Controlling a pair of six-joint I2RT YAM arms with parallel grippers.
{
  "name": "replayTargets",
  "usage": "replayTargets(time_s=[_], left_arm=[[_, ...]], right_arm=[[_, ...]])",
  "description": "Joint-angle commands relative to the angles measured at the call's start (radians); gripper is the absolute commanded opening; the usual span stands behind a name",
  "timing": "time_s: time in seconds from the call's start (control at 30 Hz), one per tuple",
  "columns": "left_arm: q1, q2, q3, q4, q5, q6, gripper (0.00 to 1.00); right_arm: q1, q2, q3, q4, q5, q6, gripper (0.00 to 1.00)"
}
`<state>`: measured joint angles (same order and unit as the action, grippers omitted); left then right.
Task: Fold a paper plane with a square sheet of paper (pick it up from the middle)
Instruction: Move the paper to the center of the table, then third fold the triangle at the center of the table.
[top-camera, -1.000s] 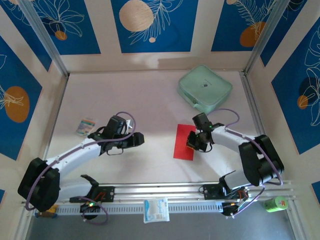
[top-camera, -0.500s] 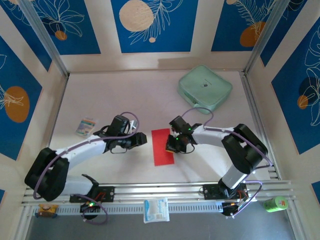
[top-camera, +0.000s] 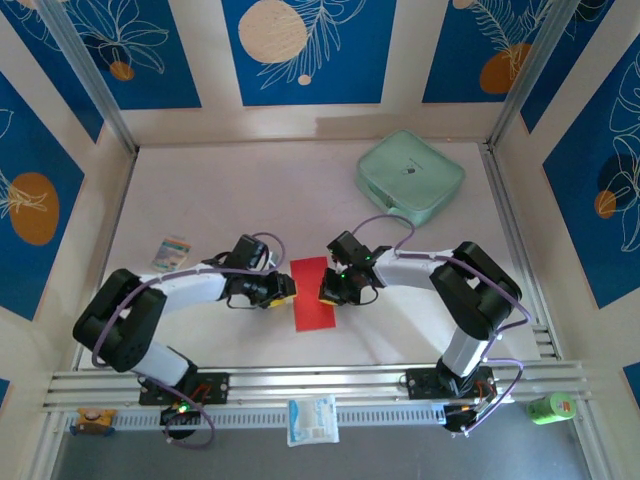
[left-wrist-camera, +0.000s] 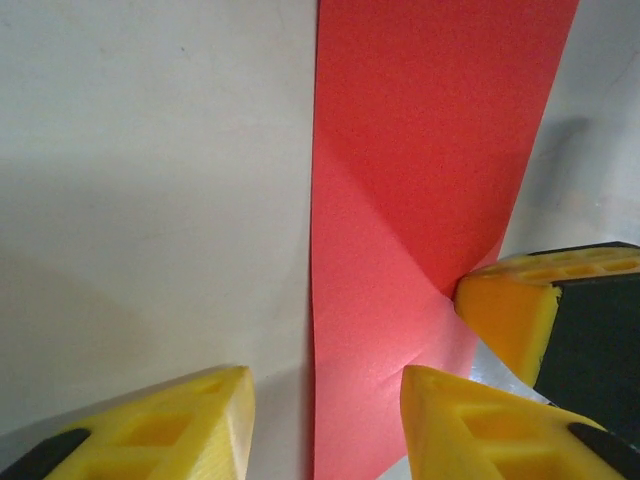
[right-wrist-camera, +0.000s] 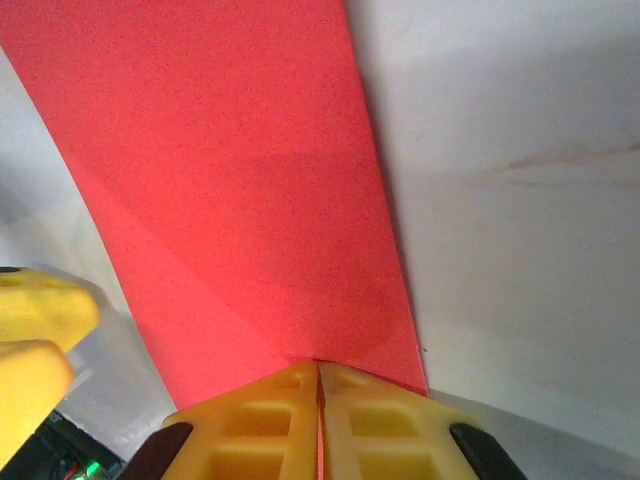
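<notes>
Centrally on the pale surface lies the thin bright red paper sheet, a long rectangle with a faint diagonal crease. The right tool, pressed together, pinches the sheet's 3 o'clock edge. The left tool, spread, straddles the 9 o'clock edge without gripping. Risks: if the left jaws close off the edge, the paper may buckle or slip; opposed pulls from both tools could tear it or skew the next fold.
</notes>
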<state>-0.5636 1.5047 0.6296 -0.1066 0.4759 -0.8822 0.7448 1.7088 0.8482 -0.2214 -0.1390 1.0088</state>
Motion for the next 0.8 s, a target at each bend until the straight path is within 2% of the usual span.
replayTargets(time_s=[0.0, 0.27, 0.53, 0.77], left_arm=[[-0.010, 0.029, 0.016, 0.043, 0.048, -0.017, 0.41], [-0.012, 0.062, 0.012, 0.055, 0.063, -0.023, 0.37], [-0.016, 0.076, 0.007, 0.088, 0.074, -0.032, 0.26], [-0.017, 0.077, 0.007, 0.088, 0.071, -0.031, 0.25]], right_arm=[[-0.005, 0.020, -0.028, -0.012, -0.011, 0.020, 0.10], [-0.009, 0.037, -0.028, -0.003, -0.028, 0.027, 0.09], [-0.015, 0.037, -0.040, 0.008, -0.039, 0.033, 0.09], [-0.017, 0.032, -0.049, 0.019, -0.040, 0.037, 0.09]])
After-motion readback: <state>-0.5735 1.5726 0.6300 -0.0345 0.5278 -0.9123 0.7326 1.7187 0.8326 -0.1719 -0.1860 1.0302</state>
